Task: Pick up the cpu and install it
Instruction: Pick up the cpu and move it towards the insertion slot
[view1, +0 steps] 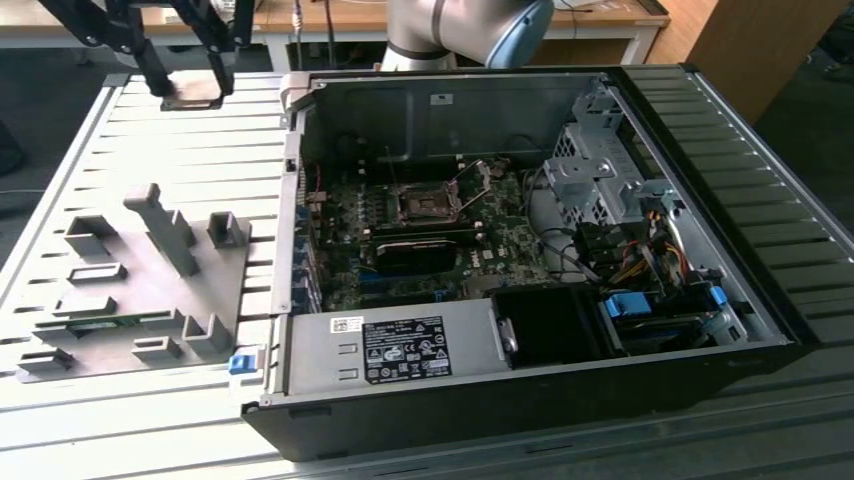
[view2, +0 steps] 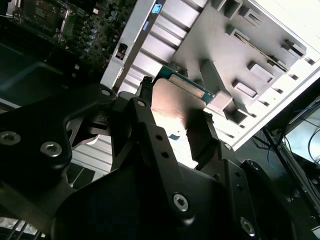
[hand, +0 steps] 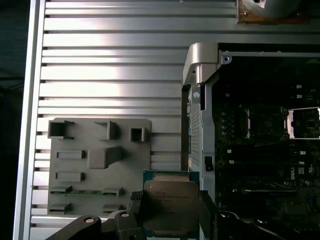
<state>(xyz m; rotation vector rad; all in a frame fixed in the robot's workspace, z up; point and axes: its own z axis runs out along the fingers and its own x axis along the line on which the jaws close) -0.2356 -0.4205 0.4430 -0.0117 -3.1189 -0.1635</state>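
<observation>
Black fingers (hand: 136, 204) of the gripper (hand: 170, 206) sit closest to us in both wrist views, clenched on the cpu (hand: 170, 192), one finger on each of two opposite edges. We see its silvery top facing the first wrist camera and a green border along one edge. From the exterior view, the cpu hangs in the air over the slatted table (view1: 200, 150), to the exterior view's left of the open case (view1: 441, 120). Inside the case lies the motherboard (view1: 350, 285), with the dark square socket (view1: 424, 205) near its middle, well apart from the cpu. We also see a grey power supply (view1: 387, 350) along the near wall and a bundle of cables (view1: 641, 250) on the exterior view's right. Beside the case a grey tray (view1: 134, 300) with raised slots rests on the table, and a green strip (hand: 85, 191) lies in one of them.
</observation>
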